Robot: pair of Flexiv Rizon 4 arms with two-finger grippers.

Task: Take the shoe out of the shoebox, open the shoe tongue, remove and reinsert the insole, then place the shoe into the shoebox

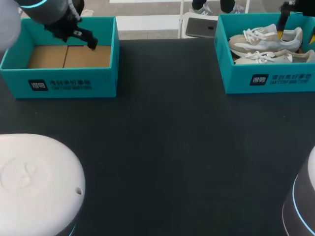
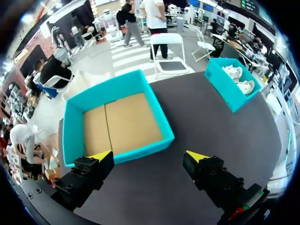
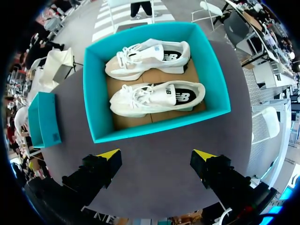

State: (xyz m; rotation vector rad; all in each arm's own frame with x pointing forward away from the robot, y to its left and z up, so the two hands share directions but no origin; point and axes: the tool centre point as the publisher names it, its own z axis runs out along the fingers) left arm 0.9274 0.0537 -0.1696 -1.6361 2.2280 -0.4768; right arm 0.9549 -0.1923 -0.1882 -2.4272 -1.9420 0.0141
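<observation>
Both shoes (image 3: 154,96) are sitting upright in the right shoebox (image 1: 268,81), and the left shoebox (image 1: 64,83) shows only bare cardboard. Right gripper (image 3: 157,157) hangs over its box with fingers wide apart, holding nothing; left gripper (image 2: 149,157) is the same over its own. Could be pre-grab or post-return, honestly can't tell.

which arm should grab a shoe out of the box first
Right, likely. The right gripper hangs open just before the box holding both shoes; the left gripper is over by the empty box.
</observation>
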